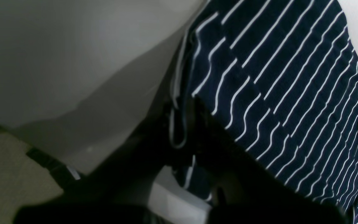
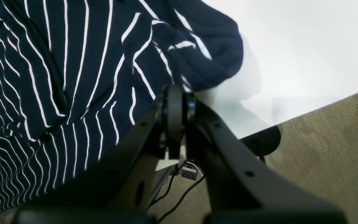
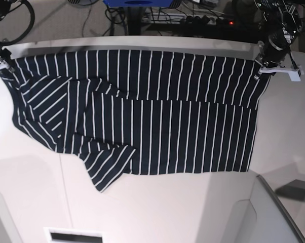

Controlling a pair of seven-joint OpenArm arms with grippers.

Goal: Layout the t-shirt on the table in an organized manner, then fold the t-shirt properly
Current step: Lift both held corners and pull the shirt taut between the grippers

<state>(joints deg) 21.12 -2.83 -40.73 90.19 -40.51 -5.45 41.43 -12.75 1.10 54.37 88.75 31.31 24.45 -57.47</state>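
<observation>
The navy t-shirt [image 3: 157,121] with thin white stripes lies spread across the white table [image 3: 173,207], its far edge stretched straight between the two grippers. My left gripper [image 3: 262,65] is shut on the shirt's far right corner. In the left wrist view the striped t-shirt [image 1: 284,81] runs up from the dark left gripper [image 1: 194,109]. At the far left corner my right gripper [image 3: 1,62] is shut on the cloth. In its wrist view the right gripper [image 2: 175,93] pinches the bunched t-shirt [image 2: 73,71]. One sleeve [image 3: 109,164] lies folded over near the front.
Cables and a power strip [image 3: 193,19] lie on the floor beyond the table's far edge. The table's curved edge [image 2: 322,107] shows over carpet [image 2: 331,155]. A white slotted plate [image 3: 74,235] sits at the front edge.
</observation>
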